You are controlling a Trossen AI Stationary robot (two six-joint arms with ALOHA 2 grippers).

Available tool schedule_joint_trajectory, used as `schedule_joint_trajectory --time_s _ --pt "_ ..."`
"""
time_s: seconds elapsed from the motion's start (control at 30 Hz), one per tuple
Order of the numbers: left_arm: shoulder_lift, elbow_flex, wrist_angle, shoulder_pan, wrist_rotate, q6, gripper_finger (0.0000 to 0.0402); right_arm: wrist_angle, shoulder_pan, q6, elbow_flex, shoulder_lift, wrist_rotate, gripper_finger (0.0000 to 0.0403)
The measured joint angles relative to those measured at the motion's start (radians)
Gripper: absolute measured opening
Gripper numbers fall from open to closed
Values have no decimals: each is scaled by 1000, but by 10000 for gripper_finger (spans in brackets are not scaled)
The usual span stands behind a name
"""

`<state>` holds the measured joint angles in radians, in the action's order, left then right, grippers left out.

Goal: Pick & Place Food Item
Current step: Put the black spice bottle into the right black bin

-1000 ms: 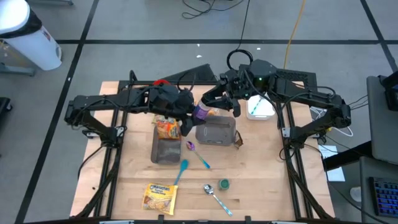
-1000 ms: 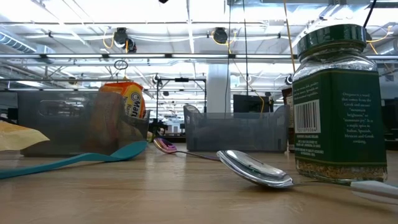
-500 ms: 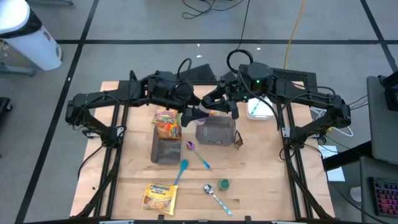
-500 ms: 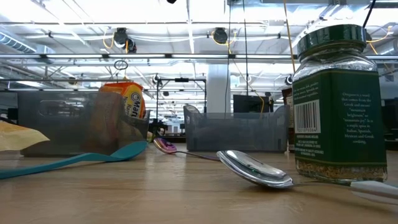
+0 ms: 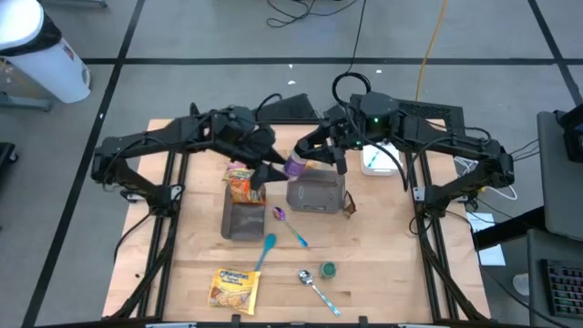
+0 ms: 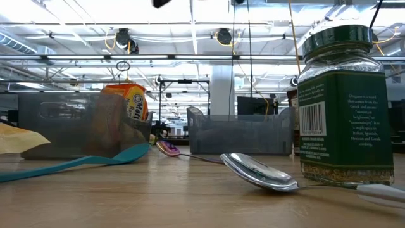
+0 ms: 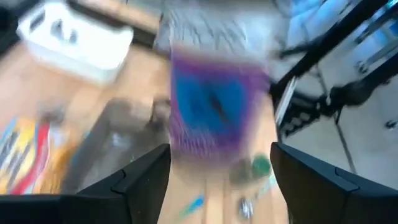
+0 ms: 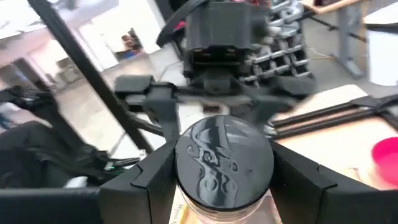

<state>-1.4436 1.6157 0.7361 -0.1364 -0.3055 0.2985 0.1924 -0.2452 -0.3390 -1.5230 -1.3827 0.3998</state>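
High view shows the right gripper (image 5: 314, 157) clamping the jar (image 5: 296, 166) above the centre bin (image 5: 316, 192), left gripper (image 5: 270, 169) spread beside it; right wrist view suggests the jar (image 8: 224, 163) could slip and miss.

Both arms reaching inward above the grey bin (image 5: 316, 191), meeting over its rear edge. Right gripper (image 8: 225, 168) clamped on a purple-labelled jar (image 5: 296, 165), fingers on either side of the lid. Left gripper (image 5: 271, 169) just beside that jar, fingers spread apart, holding nothing.
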Motion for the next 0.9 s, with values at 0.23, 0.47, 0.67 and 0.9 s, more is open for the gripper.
schedule_joint_trajectory --time_s 0.23,0.47,0.67,0.9 --pt "139 0 184 1 151 -63 277 134 -2 19 0 0 -86 199" --pt "325 -35 259 32 291 -38 278 159 38 10 82 1 -223 199" --pt "503 -189 168 96 388 12 278 101 101 -41 213 0 -376 199" --pt "673 -544 -231 150 412 106 278 -35 153 -125 344 0 -461 199"
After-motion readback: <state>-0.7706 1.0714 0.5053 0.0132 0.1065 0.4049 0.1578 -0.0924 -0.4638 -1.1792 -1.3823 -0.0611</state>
